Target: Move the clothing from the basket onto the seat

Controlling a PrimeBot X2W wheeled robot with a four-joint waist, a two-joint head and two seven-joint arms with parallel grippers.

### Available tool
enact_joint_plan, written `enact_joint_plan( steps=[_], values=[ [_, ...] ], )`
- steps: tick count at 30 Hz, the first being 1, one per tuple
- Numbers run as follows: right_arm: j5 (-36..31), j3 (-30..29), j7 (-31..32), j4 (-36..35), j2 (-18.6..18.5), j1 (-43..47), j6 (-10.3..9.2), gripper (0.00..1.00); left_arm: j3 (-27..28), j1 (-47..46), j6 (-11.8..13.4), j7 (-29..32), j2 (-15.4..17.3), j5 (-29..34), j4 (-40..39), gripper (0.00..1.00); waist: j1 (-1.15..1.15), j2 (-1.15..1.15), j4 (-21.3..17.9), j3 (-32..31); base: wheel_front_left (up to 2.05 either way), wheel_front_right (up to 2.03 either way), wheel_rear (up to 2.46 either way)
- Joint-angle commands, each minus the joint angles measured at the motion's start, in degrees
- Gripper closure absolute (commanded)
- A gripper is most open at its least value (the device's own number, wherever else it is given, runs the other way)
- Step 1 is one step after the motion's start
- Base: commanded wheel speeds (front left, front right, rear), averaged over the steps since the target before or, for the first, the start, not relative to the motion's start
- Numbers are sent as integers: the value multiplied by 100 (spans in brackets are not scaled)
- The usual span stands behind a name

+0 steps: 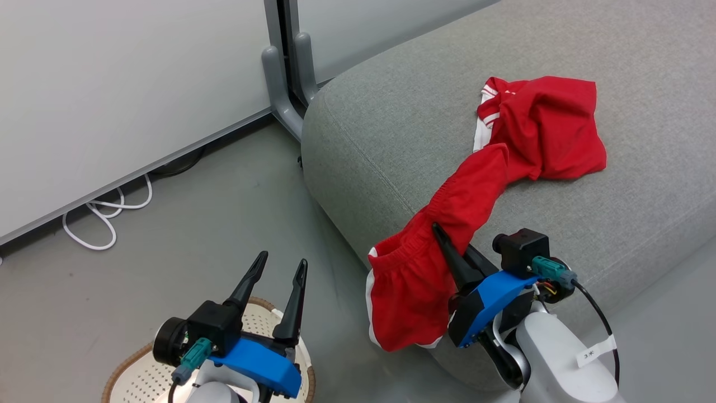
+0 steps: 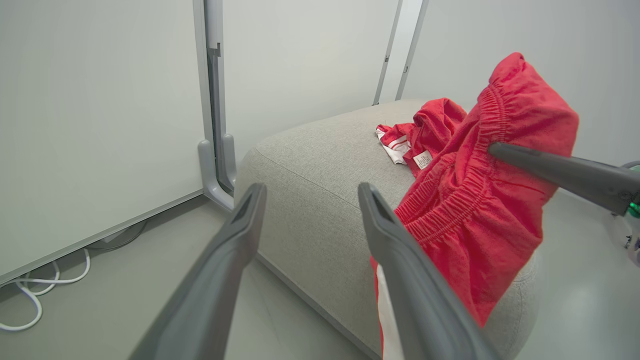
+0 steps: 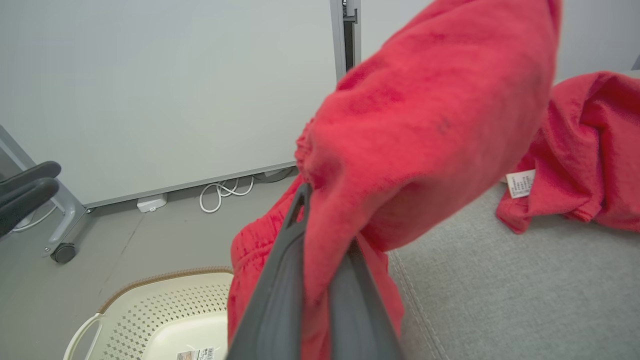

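Red shorts (image 1: 442, 246) with an elastic waistband drape over the grey seat's (image 1: 391, 129) front corner, one leg hanging down its side. My right gripper (image 1: 447, 246) is shut on the shorts (image 3: 400, 125) near the waistband. A second red garment (image 1: 545, 126) with white trim lies crumpled on top of the seat. My left gripper (image 1: 279, 268) is open and holds nothing, hovering above the cream basket (image 1: 134, 375) at the lower left. The basket (image 3: 165, 320) appears with its sticker label on the bottom. The shorts (image 2: 480, 210) hang to the right of my left fingers (image 2: 380, 220).
A white wall panel with a grey post (image 1: 285, 84) stands behind the seat's corner. White cable (image 1: 106, 218) loops on the grey floor by the wall. A dark chair part and a caster (image 3: 62, 252) show at the far left of the right wrist view.
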Motion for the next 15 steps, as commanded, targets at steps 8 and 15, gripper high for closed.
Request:
enact_joint_plan(
  steps=[8,15],
  values=[
    [100,25,-87,33,0,-86,1,100,-17,-41,-5,-17,62,-8,-24,0,0,0,-92,46,0,0,0],
    [55,-146,-82,108,-1,-422,1,100,-5,-96,-5,-17,118,21,-102,0,0,0,-92,208,0,0,0]
  ],
)
